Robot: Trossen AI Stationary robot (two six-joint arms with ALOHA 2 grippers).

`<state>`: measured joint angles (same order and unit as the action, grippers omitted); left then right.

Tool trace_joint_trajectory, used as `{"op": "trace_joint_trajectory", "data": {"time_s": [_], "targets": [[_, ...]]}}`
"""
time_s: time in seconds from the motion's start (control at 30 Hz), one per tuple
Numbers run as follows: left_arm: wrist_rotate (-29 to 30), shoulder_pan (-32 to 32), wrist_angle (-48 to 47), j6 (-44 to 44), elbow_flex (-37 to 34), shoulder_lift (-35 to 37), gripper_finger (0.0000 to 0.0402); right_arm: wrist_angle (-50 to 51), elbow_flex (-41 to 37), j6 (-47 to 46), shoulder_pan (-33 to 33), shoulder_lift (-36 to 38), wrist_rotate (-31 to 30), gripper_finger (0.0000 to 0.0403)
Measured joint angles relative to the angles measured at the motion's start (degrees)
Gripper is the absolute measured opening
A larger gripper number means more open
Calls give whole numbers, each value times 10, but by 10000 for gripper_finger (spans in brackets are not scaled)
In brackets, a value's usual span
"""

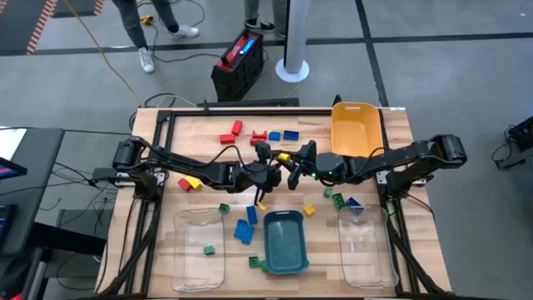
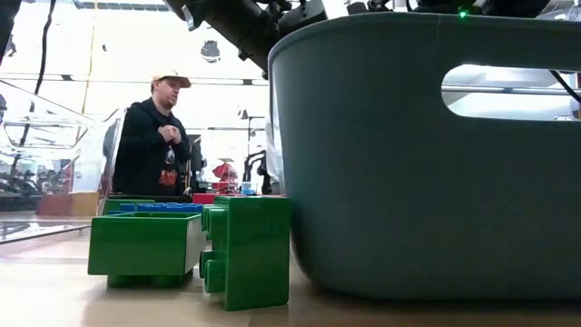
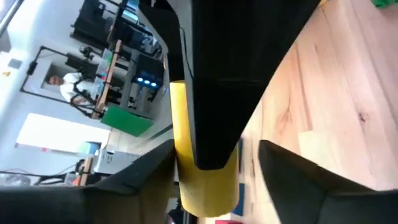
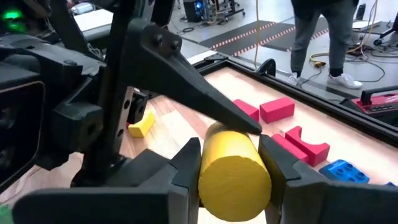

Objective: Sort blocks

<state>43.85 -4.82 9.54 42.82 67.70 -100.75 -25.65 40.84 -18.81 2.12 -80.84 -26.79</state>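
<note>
Sorting is barely begun. Taking the teal bin (image 1: 284,242) as landmark, only one green block (image 1: 208,248) lies in the clear bin (image 1: 200,247) to its left; the other clear bin (image 1: 364,243) and the yellow bin (image 1: 356,129) look unfilled. Blue blocks (image 1: 245,229) sit just beside the teal bin, red blocks (image 1: 231,132) well beyond it. Above it, mid-table, the right gripper (image 4: 231,163) is clamped on a yellow cylinder block (image 4: 233,171), which the left gripper (image 3: 214,152) is letting go of, apparently a handover.
</note>
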Motion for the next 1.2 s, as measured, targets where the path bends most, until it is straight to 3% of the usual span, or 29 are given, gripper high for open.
{"op": "trace_joint_trajectory", "data": {"time_s": [0.17,0.4,0.6,0.83,0.93,1.2], "targets": [[38,0,-1,-16,0,0,284,57,0,-10,0,29,1,112],[42,-7,-38,-49,0,5,290,260,0,-45,-19,129,-68,112],[42,-6,-54,-80,0,5,290,460,0,-115,-82,181,-92,112],[40,-11,-90,-117,0,5,290,603,10,-149,-156,206,-92,112],[25,-12,-101,-131,0,5,290,681,40,-159,-193,207,-67,112],[-12,-14,-120,-167,0,5,290,779,83,-85,-318,152,90,114]]}}
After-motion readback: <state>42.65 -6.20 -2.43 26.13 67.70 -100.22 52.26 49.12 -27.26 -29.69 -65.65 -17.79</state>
